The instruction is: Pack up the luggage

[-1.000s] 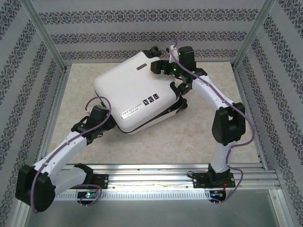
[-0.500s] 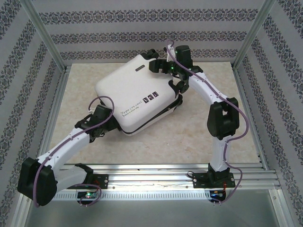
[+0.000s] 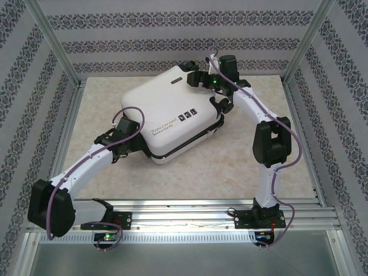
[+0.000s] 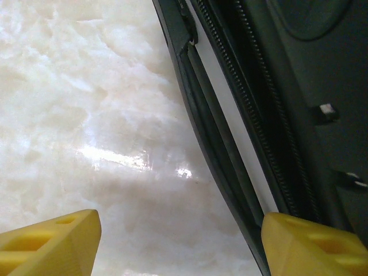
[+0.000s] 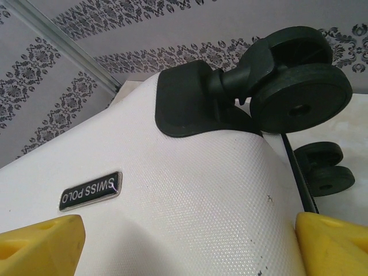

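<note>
The luggage (image 3: 172,112) has been swung round and lowered, lying nearly shut at centre. The left gripper (image 4: 178,241) is held apart at its near-left seam, and the right gripper (image 5: 190,244) apart over the far wheels. Final closing is judged left.

The luggage (image 3: 167,112) has a white textured shell with black caster wheels (image 5: 299,86) and small black printed marks; the bench (image 3: 241,167) is cream, marble-veined; the walls (image 3: 172,23) carry grey damask bands; arms (image 3: 80,168) white, cables (image 3: 301,154) purple.
</note>
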Controlling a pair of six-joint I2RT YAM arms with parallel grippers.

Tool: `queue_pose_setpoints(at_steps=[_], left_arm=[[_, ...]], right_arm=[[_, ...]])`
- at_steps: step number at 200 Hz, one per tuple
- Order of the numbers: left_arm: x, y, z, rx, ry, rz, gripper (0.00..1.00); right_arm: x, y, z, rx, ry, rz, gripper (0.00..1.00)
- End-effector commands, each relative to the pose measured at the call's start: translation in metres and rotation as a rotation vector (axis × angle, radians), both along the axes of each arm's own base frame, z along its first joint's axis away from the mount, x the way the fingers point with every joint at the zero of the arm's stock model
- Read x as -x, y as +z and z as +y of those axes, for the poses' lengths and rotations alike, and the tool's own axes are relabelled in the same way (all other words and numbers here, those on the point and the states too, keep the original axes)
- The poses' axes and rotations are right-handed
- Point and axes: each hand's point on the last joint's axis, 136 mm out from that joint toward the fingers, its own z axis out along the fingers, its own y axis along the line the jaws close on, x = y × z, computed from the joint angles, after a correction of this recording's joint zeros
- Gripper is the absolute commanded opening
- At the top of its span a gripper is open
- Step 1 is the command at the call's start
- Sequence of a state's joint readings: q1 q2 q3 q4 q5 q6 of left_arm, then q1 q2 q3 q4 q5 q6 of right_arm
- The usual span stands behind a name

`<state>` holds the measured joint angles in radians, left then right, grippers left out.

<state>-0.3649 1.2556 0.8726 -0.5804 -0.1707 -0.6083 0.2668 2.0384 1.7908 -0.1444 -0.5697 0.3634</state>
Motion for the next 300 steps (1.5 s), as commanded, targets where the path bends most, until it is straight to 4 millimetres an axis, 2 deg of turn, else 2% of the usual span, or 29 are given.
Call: queue_pose_setpoints(at_steps=[1, 30, 59, 122, 165, 214, 300], left_arm=[[-0.083, 0.101, -0.052, 0.225, -0.099, -0.41, 0.75], [-0.09, 0.097, -0.042, 0.187, -0.079, -0.395, 0.75], [-0.092, 0.094, -0.022, 0.149, -0.034, -0.373, 0.75], [-0.081, 0.095, 0.008, 0.074, 0.023, -0.347, 0.76], [-0.076, 0.099, 0.018, 0.044, 0.031, -0.34, 0.78], [-0.071, 0.11, 0.027, 0.022, 0.043, -0.362, 0.81], [-0.063, 0.117, 0.039, -0.009, 0.06, -0.367, 0.83]], right_arm=[[0.073, 0.008, 0.073, -0.16, 0.353, 0.138, 0.9], [0.069, 0.006, 0.072, -0.148, 0.354, 0.133, 0.92], [0.052, 0.008, 0.067, -0.146, 0.337, 0.121, 0.93], [0.023, 0.031, 0.043, -0.156, 0.283, 0.07, 0.98], [0.014, 0.043, 0.022, -0.15, 0.24, 0.04, 0.98], [0.008, 0.045, 0.004, -0.139, 0.194, 0.03, 0.98], [-0.001, 0.044, -0.019, -0.119, 0.127, 0.02, 0.98]])
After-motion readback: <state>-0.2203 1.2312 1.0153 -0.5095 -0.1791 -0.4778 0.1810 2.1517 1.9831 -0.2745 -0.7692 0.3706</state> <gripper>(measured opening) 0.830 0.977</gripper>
